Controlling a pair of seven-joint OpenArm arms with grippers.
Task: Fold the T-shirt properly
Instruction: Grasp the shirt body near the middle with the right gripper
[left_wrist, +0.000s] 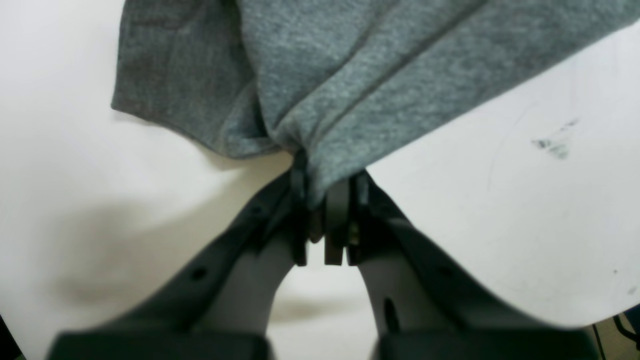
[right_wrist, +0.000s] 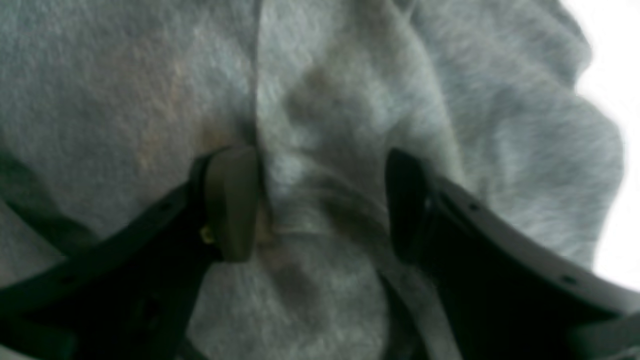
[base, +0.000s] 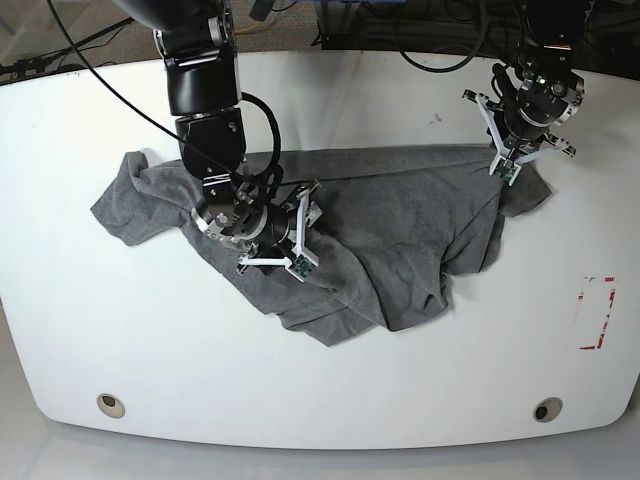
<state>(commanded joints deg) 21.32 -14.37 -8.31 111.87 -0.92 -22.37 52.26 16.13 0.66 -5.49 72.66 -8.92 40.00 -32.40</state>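
The heather-grey T-shirt (base: 390, 215) lies crumpled across the middle of the white table, with many folds. My left gripper (base: 508, 168) is at the shirt's far right corner. In the left wrist view it (left_wrist: 325, 197) is shut on a bunched edge of the T-shirt (left_wrist: 360, 75), and the cloth fans out away from the jaws. My right gripper (base: 297, 243) is low over the shirt's left-middle part. In the right wrist view it (right_wrist: 320, 200) is open, its jaws wide apart on either side of a raised ridge of the T-shirt (right_wrist: 345, 90).
The table (base: 320, 385) has two round holes near its front edge (base: 111, 405) (base: 546, 410) and a red-marked rectangle (base: 597, 312) at the right. Cables (base: 440, 45) run along the back. A dark smudge (left_wrist: 552, 145) marks the table by my left gripper.
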